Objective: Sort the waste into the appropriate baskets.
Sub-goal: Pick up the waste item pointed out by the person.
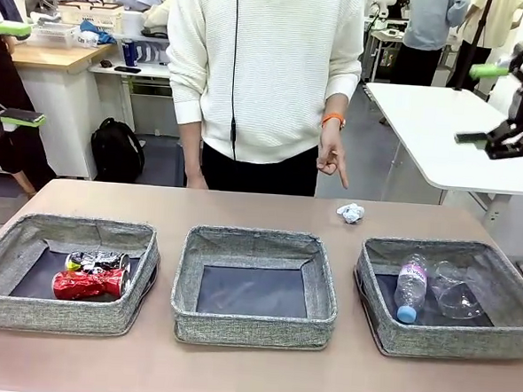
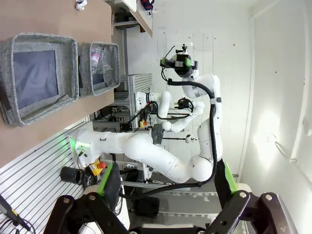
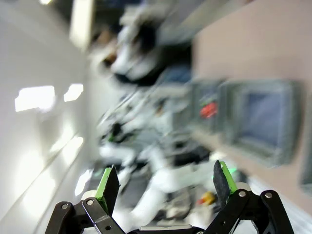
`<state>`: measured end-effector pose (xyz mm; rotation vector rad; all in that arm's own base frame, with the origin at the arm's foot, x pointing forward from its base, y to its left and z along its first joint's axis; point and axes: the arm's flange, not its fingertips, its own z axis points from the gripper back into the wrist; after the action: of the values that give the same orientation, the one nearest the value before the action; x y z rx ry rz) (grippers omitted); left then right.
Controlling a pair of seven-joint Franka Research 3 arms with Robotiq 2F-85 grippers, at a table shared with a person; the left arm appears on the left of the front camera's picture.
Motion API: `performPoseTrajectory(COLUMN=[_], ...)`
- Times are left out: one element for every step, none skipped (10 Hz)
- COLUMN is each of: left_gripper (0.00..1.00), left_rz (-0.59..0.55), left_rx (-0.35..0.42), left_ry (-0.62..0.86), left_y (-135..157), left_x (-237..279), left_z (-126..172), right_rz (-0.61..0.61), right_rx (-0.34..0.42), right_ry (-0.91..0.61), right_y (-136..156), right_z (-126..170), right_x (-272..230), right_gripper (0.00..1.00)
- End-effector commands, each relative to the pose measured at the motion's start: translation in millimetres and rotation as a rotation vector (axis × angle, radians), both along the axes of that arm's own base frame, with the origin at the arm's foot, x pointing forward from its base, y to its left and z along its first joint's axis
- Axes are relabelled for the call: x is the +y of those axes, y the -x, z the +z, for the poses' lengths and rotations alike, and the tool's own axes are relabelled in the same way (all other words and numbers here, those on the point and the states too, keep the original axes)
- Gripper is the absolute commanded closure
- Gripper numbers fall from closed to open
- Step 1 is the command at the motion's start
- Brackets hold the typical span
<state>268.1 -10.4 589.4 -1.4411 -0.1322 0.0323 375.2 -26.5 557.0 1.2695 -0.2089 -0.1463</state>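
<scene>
**Both grippers wide open, one paper ball left out**

Both my grippers hang empty above the table, jaws spread: right gripper (image 1: 489,105) high at my right, left gripper (image 1: 4,74) at my left edge. Beyond lies one crumpled white paper ball (image 1: 350,213) on the bare table, below the person's pointing hand (image 1: 332,156). It looks light, soft and crushable; I'd pinch it across its middle. Three baskets: left basket (image 1: 24,310) holds two crushed cans, middle basket (image 1: 252,329) nothing, right basket (image 1: 439,345) one bottle (image 1: 411,288) and one clear cup (image 1: 455,295).
</scene>
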Motion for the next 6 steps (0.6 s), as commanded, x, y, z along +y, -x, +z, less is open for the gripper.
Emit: performPoseTrajectory(left_gripper=[0.0,0.0,0.0,0.0,0.0,0.0], left_rz=[-0.013,-0.013,-0.013,-0.013,-0.013,-0.013], left_rx=[-0.019,-0.019,-0.019,-0.019,-0.019,-0.019], left_ry=[-0.006,-0.006,-0.006,-0.006,-0.006,-0.006], left_y=[0,0,0,0,0,0], left_x=[4,4,4,4,4,4], left_z=[1,1,1,1,1,1], right_rz=[-0.287,-0.306,-0.282,-0.227,-0.297,-0.163], right_rx=[0.118,0.132,0.137,0.098,0.106,-0.084], right_ry=[0.814,1.063,1.179,1.24,1.337,0.651], right_y=[-30,-49,-67,-80,-89,-60], right_z=[-15,-26,-36,-43,-48,-38], right_x=[33,45,51,58,66,54], right_gripper=[0.0,0.0,0.0,0.0,0.0,0.0])
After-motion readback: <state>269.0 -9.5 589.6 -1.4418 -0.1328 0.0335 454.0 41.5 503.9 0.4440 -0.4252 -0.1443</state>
